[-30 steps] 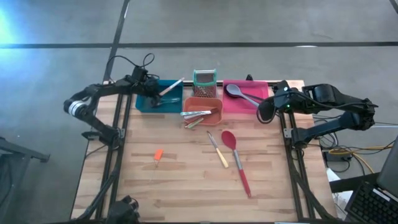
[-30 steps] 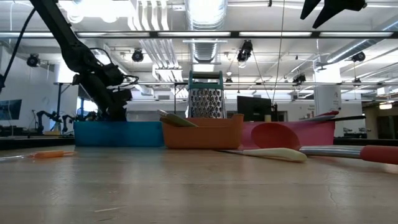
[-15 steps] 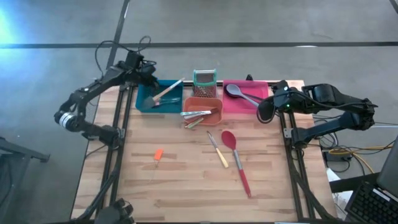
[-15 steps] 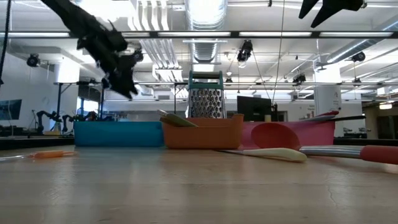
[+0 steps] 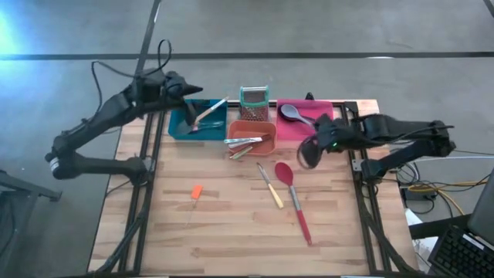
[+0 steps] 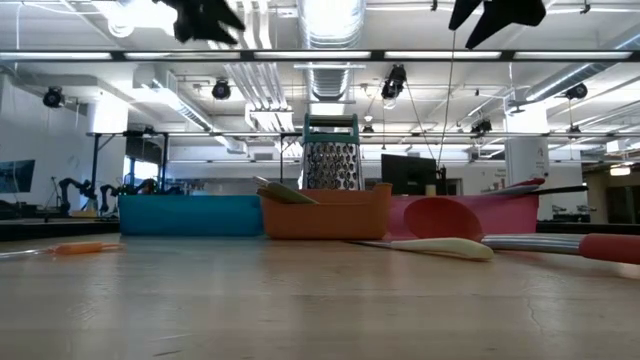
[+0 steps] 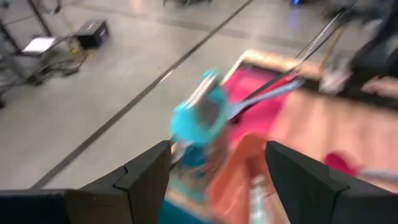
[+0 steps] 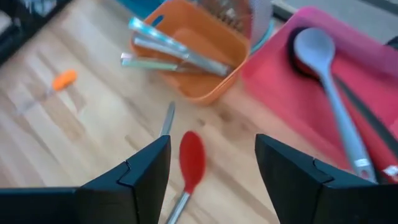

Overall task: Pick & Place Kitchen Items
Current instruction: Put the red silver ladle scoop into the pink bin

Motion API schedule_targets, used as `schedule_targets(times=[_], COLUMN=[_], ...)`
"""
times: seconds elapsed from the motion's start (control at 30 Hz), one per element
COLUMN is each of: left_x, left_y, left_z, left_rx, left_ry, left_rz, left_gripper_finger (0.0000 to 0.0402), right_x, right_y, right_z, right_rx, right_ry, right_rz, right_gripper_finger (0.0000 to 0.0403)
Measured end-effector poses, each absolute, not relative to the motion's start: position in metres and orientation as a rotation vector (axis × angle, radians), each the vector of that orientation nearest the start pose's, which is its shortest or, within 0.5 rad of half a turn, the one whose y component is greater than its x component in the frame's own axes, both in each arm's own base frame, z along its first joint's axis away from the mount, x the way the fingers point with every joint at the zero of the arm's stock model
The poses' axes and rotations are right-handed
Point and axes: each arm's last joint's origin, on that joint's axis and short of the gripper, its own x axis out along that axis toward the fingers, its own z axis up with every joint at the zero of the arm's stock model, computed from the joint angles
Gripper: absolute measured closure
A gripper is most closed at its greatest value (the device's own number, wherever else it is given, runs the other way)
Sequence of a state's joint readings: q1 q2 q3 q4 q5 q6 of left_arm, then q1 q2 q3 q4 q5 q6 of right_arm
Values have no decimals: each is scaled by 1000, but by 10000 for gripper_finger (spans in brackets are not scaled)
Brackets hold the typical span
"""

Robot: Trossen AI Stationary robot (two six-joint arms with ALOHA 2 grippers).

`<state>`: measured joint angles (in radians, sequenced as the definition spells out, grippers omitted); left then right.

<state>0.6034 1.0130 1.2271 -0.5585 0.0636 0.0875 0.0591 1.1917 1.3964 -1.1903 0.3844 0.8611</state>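
Right hand (image 5: 307,154) released, empty, hovering high, up and to the right of long red silicone spoon (image 5: 293,198) on worktop (image 5: 224,224). Left hand (image 5: 194,91) released, above blue bin (image 5: 179,127). You: drop onto spoon's handle, square jaws across it, close firmly.

The high view looked straight down from well above the counter (image 5: 231,224), taking in its whole wooden top, both arms and the grey floor around it. The low view sat at counter height, close to the surface, and faced level across it into the room behind; it shared with the high view the orange bin (image 5: 262,141) (image 6: 330,212) and the red spoon (image 5: 292,194) (image 6: 450,218). The left wrist view looked forward and down past its own dark fingers (image 7: 149,183), blurred, over the same orange bin (image 7: 249,174). The right wrist view looked down from nearer, again sharing the orange bin (image 8: 214,59) and red spoon (image 8: 191,158).
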Motion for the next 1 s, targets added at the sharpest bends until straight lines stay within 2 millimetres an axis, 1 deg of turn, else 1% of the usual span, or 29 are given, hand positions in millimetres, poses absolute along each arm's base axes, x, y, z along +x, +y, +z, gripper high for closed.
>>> schedule_targets(times=[0.1, 0.2, 0.33, 0.43, 0.5, 0.6, 0.73, 0.87, 1.0], left_x=[165, 166, 173, 179, 181, 184, 184, 183, 183], left_y=[85, 63, 40, 28, 25, 24, 24, 24, 24], left_z=[422, 432, 436, 438, 439, 440, 441, 444, 444], left_rx=[-74, -69, -23, -13, -13, 13, 77, 118, 185], left_ry=[269, 221, 204, 183, 168, 161, 160, 152, 162], left_rz=[501, 519, 568, 538, 517, 510, 504, 500, 496], left_gripper_finger=[136, 136, 136, 136, 136, 136, 136, 136, 136], right_x=[217, 231, 248, 256, 261, 264, 270, 277, 288], right_y=[14, 28, 47, 60, 69, 80, 90, 95, 101], right_z=[368, 353, 329, 314, 306, 296, 277, 251, 223], right_rx=[563, 567, 590, 626, 666, 727, 805, 832, 824], right_ry=[815, 870, 941, 1002, 1014, 1014, 1018, 1116, 1201], right_rz=[-668, -675, -713, -731, -759, -812, -909, -970, -1012], right_gripper_finger=[182, 187, 192, 193, 193, 193, 193, 193, 193])
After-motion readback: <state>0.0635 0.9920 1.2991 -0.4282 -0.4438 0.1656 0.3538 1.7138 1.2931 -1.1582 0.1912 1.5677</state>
